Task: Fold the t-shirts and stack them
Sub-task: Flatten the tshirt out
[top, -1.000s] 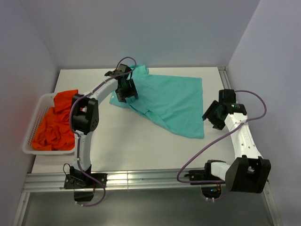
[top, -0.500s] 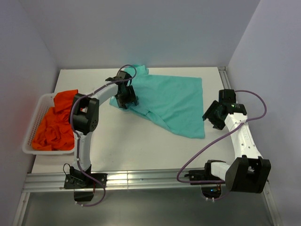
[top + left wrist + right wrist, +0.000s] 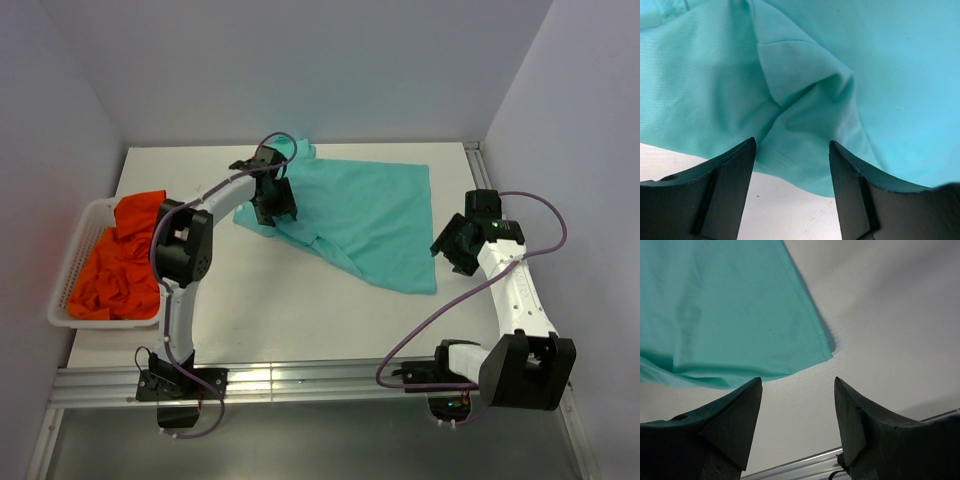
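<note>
A teal-green t-shirt (image 3: 370, 215) lies spread and partly rumpled at the back middle of the table. My left gripper (image 3: 273, 200) hovers over its left edge, open. In the left wrist view the fingers (image 3: 735, 170) straddle a folded hem of the teal t-shirt (image 3: 840, 75), with nothing gripped, around the left gripper (image 3: 792, 147). My right gripper (image 3: 450, 245) stands open just right of the shirt's near right corner. In the right wrist view that gripper (image 3: 797, 385) is over bare table, short of the teal t-shirt (image 3: 725, 305). Orange-red t-shirts (image 3: 115, 265) are heaped in the basket.
A white slatted basket (image 3: 60, 300) sits at the table's left edge. White walls close in the back and both sides. A metal rail (image 3: 320, 380) runs along the near edge by the arm bases.
My left gripper has shifted slightly lower over the teal shirt's left edge. The right arm and the shirt have not visibly moved.
</note>
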You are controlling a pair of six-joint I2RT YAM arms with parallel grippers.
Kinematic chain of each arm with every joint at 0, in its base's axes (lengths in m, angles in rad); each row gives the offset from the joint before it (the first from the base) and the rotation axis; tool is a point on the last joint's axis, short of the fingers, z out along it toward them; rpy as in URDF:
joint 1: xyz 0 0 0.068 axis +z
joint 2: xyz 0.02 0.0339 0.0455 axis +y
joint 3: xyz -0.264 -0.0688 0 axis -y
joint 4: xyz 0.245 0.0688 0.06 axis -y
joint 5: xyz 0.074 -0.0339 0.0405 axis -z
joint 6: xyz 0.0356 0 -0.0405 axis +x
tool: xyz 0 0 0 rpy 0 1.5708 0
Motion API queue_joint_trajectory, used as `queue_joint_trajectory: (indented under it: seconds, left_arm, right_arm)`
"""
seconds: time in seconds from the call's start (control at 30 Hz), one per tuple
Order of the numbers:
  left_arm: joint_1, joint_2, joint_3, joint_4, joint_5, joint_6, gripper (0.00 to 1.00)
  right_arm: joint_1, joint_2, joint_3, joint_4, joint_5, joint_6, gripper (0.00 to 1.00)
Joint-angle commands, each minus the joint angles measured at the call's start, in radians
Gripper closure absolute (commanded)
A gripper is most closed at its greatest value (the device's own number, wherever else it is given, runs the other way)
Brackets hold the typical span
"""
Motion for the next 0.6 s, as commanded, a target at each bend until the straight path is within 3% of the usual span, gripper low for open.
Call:
queue_joint_trajectory:
  seconds: [0.0,0.4,0.5,0.57]
  left_arm:
    - [-0.012,-0.001,0.048,-0.008,0.007,-0.005,0.33]
    - [-0.02,0.002,0.036,-0.011,-0.004,-0.002,0.37]
    - [-0.022,0.01,0.039,-0.012,-0.006,-0.002,0.47]
    - [-0.02,0.016,0.048,-0.017,-0.004,-0.002,0.61]
  right_arm:
    - [0.006,0.002,0.002,0.018,0.019,-0.007,0.33]
    - [0.006,0.011,-0.006,0.03,0.019,-0.007,0.34]
    - [0.006,0.014,-0.007,0.033,0.018,-0.009,0.36]
    - [0.006,0.016,-0.007,0.033,0.018,-0.01,0.41]
